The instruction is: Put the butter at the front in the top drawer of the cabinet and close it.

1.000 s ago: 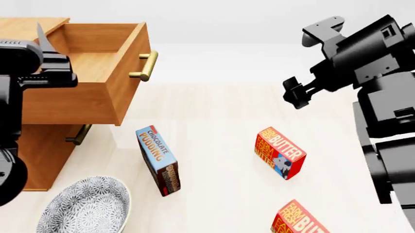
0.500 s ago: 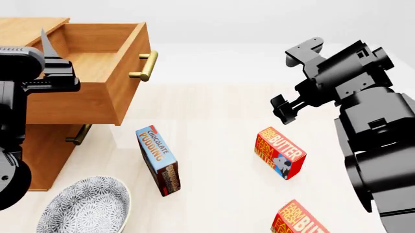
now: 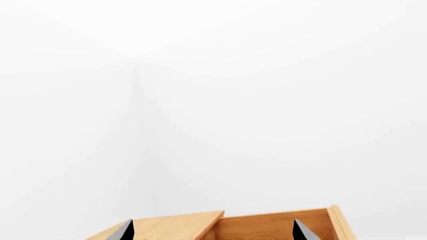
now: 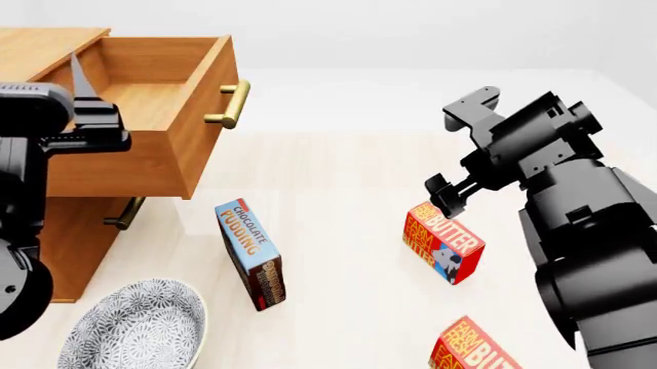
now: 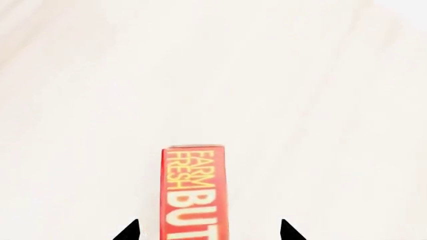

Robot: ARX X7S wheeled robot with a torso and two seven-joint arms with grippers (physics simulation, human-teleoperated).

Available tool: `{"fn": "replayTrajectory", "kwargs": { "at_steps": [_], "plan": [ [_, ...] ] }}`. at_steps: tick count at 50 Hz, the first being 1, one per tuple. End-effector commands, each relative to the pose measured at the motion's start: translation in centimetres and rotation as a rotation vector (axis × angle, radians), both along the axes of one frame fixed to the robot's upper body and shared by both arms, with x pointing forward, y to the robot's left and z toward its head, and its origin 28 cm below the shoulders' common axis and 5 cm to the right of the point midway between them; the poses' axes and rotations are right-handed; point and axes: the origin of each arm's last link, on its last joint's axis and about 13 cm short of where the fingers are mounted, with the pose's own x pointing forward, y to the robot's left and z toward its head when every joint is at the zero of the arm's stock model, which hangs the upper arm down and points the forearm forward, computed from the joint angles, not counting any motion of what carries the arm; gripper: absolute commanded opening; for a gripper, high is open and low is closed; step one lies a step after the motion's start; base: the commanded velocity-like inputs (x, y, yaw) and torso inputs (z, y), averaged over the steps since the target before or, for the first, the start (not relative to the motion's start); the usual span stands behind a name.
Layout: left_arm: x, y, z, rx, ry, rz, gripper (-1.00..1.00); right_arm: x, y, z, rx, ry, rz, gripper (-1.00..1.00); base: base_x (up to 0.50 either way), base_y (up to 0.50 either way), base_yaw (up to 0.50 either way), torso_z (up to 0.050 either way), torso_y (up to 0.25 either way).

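Hovering right claw (image 4: 448, 194) wide open over butter (image 4: 444, 241); left claw (image 3: 212, 231) gaping empty above open drawer (image 4: 154, 115).

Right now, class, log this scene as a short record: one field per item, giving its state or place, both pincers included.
top drawer: pulled open, nothing seen inside
cabinet: at the robot's left
butter: on the floor, under the right pincer
second butter carton: nearer the robot, cut by the picture's edge
pudding box: between bowl and butter
bowl: in front of the cabinet
right pincer: open, tips either side of the butter, not gripping
left pincer: open, above the drawer
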Motion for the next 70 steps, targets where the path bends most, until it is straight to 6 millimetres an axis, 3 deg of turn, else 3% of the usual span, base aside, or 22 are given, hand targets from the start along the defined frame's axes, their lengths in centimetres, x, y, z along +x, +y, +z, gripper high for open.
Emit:
{"fn": "replayTrajectory", "kwargs": {
  "at_steps": [1, 42, 70],
  "plan": [
    [-0.2, -0.1, -0.1, -0.002, 0.004, -0.009, 1.00, -0.1, 0.1, -1.1, -0.013, 0.030, 0.005, 1.00, 0.00, 0.00, 0.00, 0.000, 0.000],
    [-0.2, -0.1, -0.9, -0.017, 0.022, -0.017, 1.00, -0.7, -0.2, -5.3, 0.003, 0.111, -0.005, 1.00, 0.00, 0.00, 0.00, 0.000, 0.000],
    [-0.2, -0.1, -0.9, -0.016, 0.018, -0.034, 1.00, -1.3, -1.3, -6.3, -0.002, 0.142, -0.050, 1.00, 0.00, 0.00, 0.00, 0.000, 0.000]
  ]
}}
